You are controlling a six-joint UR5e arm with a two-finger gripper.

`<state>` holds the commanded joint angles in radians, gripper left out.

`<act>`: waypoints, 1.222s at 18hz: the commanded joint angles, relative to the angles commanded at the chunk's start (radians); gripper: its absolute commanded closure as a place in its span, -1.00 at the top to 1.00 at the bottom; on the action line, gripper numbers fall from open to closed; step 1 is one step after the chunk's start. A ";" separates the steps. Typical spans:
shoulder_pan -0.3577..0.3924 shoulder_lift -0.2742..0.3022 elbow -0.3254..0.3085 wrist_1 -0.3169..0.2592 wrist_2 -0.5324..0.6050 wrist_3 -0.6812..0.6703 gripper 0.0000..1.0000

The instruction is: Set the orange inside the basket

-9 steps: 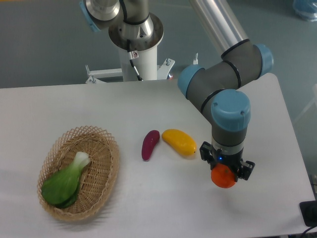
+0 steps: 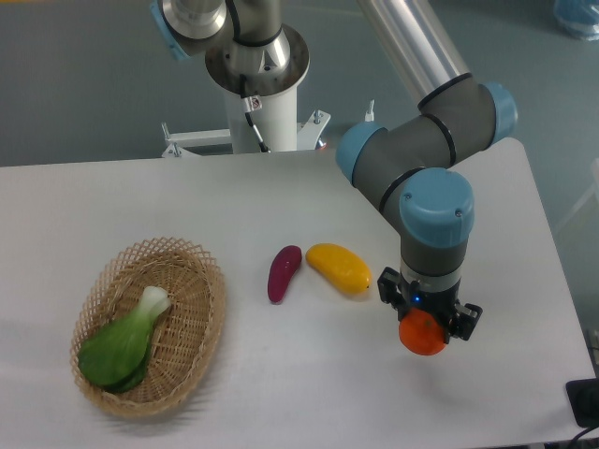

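at the table's right side, the black two-finger gripper [image 2: 427, 323] sits over the small round bright orange [image 2: 423, 337], well apart from the oval tan wicker basket [image 2: 197, 346] holding a green leafy vegetable [image 2: 122, 346].

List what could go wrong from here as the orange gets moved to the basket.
1. The gripper sits over the orange, but whether it grips firmly cannot be told; a weak hold could let the round fruit roll away.
2. The yellow fruit and the purple vegetable lie between orange and basket; a low path could knock them.
3. The green vegetable already fills part of the basket, leaving less room.
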<state>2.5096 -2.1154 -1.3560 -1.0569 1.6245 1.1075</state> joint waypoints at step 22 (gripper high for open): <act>-0.399 0.031 -0.074 -0.011 -0.015 -0.271 0.19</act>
<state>2.1109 -2.0847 -1.4297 -1.0676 1.6091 0.8361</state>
